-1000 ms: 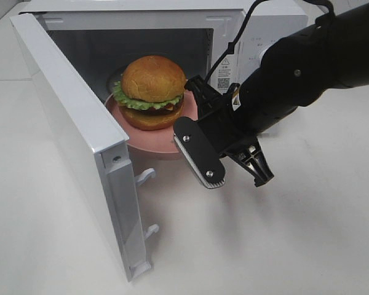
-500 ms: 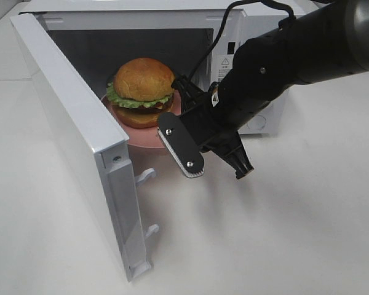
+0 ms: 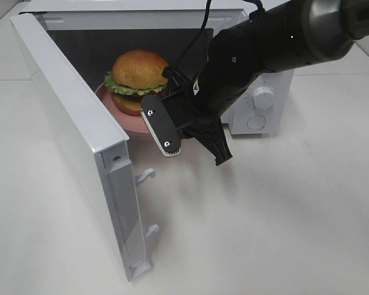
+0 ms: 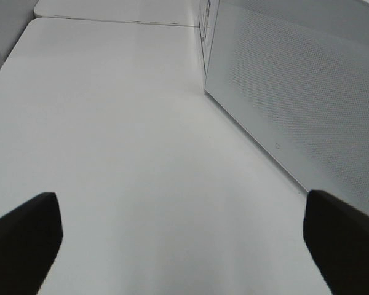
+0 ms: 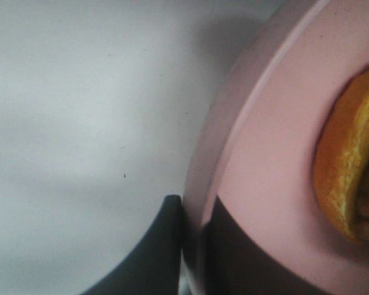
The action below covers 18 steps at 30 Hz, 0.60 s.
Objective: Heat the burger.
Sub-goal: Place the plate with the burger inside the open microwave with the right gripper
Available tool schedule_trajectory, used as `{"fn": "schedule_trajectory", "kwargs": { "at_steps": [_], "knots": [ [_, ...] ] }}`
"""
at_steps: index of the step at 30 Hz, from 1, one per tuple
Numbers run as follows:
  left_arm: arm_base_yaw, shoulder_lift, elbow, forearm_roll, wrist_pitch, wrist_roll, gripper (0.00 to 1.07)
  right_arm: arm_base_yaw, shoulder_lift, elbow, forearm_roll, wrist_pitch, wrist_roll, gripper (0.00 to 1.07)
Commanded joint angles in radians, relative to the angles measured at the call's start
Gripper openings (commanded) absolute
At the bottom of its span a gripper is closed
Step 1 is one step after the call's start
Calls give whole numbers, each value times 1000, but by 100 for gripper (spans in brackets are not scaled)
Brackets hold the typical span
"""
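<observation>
The burger (image 3: 138, 77) with its golden bun and green lettuce sits on a round pink plate (image 3: 119, 115) held at the mouth of the open microwave (image 3: 141, 18), partly inside the cavity. My right arm (image 3: 246, 61) reaches in from the right and covers the plate's right side. In the right wrist view my right gripper (image 5: 194, 246) is shut on the pink plate (image 5: 277, 153) at its rim, with the burger (image 5: 350, 166) bun just beyond. My left gripper (image 4: 184, 246) hangs open over bare table, holding nothing.
The microwave door (image 3: 74, 123) swings out to the left toward the front, its latch hooks (image 3: 146, 177) facing the arm. The door's outer face (image 4: 295, 92) is beside my left gripper. A control knob (image 3: 263, 98) is on the microwave's right panel. White table (image 3: 283, 221) lies all around.
My right arm has carried the plate and burger back and to the left, deeper into the microwave opening. The left gripper has not moved.
</observation>
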Motion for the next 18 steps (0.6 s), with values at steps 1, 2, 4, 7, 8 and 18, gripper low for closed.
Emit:
{"fn": "schedule_trajectory", "kwargs": {
  "at_steps": [1,2,4,7,8,18],
  "knots": [
    [-5,-16,0,-8,-14,-7,100,-4,16,-68,-60,-44,103,0],
    [-5,-16,0,-8,-14,-7,100,-4,21,-79,-70,-41,120,0],
    [-5,-16,0,-8,-14,-7,100,-4,37,-98,-85,-31,142,0],
    [-5,-16,0,-5,-14,-7,100,-4,56,-128,-109,-14,174,0],
    [-5,-16,0,-5,-14,-7,100,-4,56,-128,-109,-14,174,0],
    [-5,-16,0,-4,-14,-7,100,-15,125,-220,-151,8,277,0]
  ]
}}
